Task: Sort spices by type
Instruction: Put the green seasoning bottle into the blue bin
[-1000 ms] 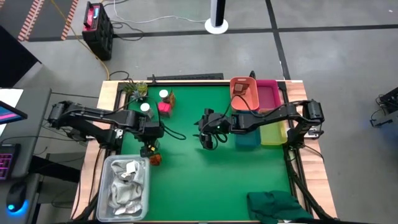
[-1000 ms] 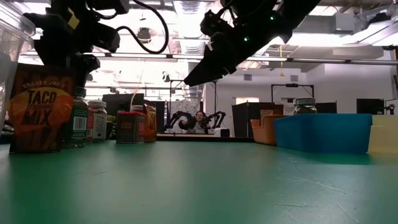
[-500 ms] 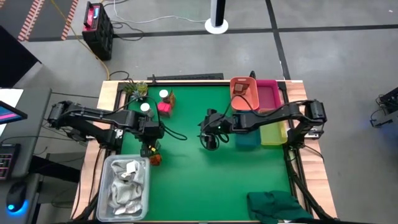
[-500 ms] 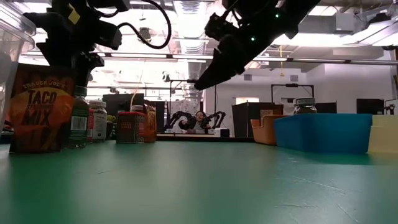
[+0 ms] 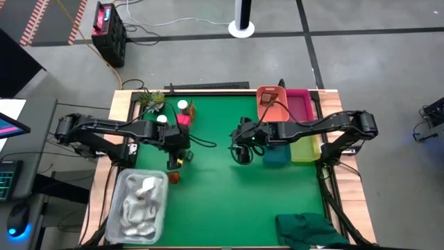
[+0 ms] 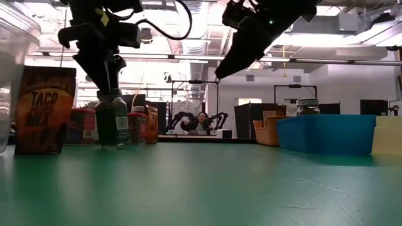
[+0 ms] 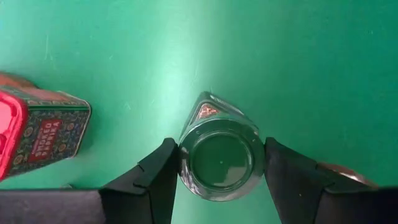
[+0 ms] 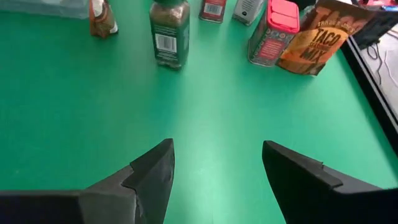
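Upright on the green surface (image 5: 208, 194) near its left edge, a dark-capped spice jar (image 7: 221, 160) sits clamped between the left claw's (image 7: 219, 163) fingers. Beside it stands a red-lidded tin (image 7: 38, 127). Over the middle, the right claw (image 8: 217, 163) hangs open, holding nothing.

1. Table mat (image 5: 222, 201): plain green.
2. Jar (image 8: 169, 34): dark green contents, white label with a barcode.
3. Tin (image 7: 43, 127): red lid, dark patterned sides.
4. Packet (image 8: 317, 38): orange-brown with black.
5. Bins at the frame's upper right: orange (image 5: 272, 104), pink (image 5: 301, 105), yellow (image 5: 306, 148), blue (image 5: 275, 156).
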